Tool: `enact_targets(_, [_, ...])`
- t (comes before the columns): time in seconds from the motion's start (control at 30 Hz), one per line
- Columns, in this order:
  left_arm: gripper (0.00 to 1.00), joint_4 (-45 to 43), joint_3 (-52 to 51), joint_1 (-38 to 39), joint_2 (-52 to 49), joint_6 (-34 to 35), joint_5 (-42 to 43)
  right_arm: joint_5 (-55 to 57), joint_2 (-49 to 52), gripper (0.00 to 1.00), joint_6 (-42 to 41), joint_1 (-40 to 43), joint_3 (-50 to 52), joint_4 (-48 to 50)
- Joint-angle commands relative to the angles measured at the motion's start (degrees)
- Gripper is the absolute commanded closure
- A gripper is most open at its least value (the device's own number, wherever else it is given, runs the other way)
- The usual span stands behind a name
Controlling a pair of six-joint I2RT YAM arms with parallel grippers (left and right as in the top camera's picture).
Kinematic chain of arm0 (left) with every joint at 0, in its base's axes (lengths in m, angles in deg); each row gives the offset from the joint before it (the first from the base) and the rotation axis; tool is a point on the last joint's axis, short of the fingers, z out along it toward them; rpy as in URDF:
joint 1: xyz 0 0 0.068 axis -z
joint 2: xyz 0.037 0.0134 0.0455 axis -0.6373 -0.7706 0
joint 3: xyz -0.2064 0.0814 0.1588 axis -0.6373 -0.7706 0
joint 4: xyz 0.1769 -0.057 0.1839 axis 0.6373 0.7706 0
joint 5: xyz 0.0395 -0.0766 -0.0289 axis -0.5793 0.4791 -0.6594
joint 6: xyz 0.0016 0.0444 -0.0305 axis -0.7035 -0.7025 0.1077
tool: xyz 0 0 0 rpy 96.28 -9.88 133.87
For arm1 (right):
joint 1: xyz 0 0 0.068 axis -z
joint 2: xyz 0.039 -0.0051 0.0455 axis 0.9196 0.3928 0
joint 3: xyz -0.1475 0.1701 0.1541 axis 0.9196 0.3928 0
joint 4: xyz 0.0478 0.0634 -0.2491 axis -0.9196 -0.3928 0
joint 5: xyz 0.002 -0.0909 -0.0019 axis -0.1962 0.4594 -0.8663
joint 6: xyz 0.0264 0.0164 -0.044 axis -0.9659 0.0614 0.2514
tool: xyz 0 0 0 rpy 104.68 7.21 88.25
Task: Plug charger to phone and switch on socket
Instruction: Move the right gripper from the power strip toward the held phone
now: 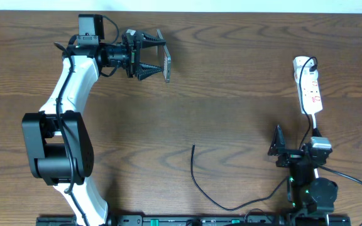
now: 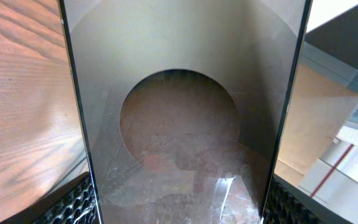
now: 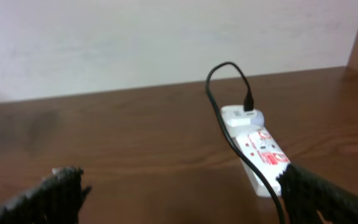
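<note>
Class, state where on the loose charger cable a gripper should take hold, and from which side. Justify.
Grip the charger just behind its plug tip, from above, jaws across it: that end lies flat, straight and free on the table, clear of the open right gripper.

The phone (image 2: 179, 124) looks cropped at top and bottom edges.

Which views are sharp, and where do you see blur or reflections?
Overhead: sharp and evenly lit. Left wrist: the phone fills the frame, its glass showing faint reflections. Right wrist: soft overall; the socket is recognisable, and the near gripper fingers are blurred.
</note>
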Motion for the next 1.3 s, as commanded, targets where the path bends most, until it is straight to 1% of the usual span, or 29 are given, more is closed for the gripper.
enact_targets(0.0, [0.93, -0.33, 1.42, -0.35, 0.55, -2.54, -1.33, -3.56, 1.27, 0.01, -1.62, 0.17, -7.08, -2.99])
enact_targets(0.13, [0.93, -0.31, 1.42, -0.35, 0.55, -2.69, -4.20, -6.36, 6.99, 0.01, -1.64, 0.17, -14.01, -5.75])
enact_targets(0.2, [0.93, -0.31, 1.42, -0.35, 0.55, -2.67, -5.62, -10.12, 11.37, 0.01, -1.77, 0.17, -17.57, -5.70])
enact_targets(0.3, [0.93, -0.28, 1.42, -0.35, 0.55, -2.62, -7.17, -16.92, 19.28, 0.01, -5.03, 0.17, -23.37, -5.55])
enact_targets(0.57, [0.93, -0.22, 1.42, -0.22, 0.55, -2.34, -10.69, -35.19, 45.03, 0.01, -11.19, -0.13, -39.54, -6.38])
enact_targets(0.7, [0.93, 0.15, 1.42, -0.07, 0.55, -2.16, -12.55, -41.09, 57.18, 0.01, -13.25, -2.75, -46.14, -6.40])
enact_targets(0.8, [0.93, 0.72, 1.42, 0.26, 0.55, -1.90, -14.38, -43.08, 65.09, 0.01, -13.27, -6.14, -50.60, -6.43])
enact_targets(1.0, [0.93, 2.32, 1.42, 1.42, 0.55, -1.75, -17.03, -42.97, 76.85, 0.01, -13.25, -13.46, -57.29, -6.16])
enact_targets(1.1, [0.93, 2.38, 1.42, 2.38, 0.55, -1.33, -18.08, -42.73, 81.18, 0.01, -13.22, -15.82, -58.84, -5.75])
enact_targets(1.27, [0.92, 2.75, 1.42, 4.76, 0.55, 0.31, -20.26, -42.07, 85.90, 0.01, -13.18, -18.16, -58.86, -2.43])
